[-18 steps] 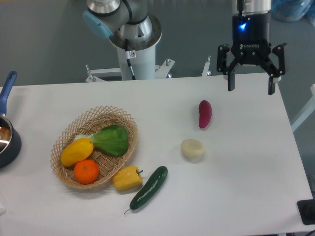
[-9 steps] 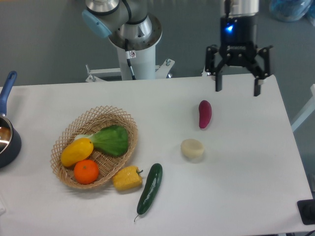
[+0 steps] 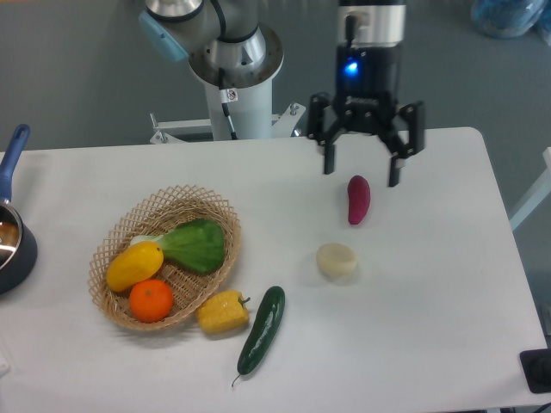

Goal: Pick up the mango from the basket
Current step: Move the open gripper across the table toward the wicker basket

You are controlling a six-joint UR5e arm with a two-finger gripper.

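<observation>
Approaching: gripper spread wide, holding nothing, far right of basket. Mango lies at its left side, seemingly touching orange; straddle the narrow axis.

The bench is showing white. The basket is looking tan and woven, the mango yellow-orange, the round fruit orange, the leaf green. The cucumber is showing dark green, the sweet potato purple. The hand is looking black, glowing blue.
</observation>
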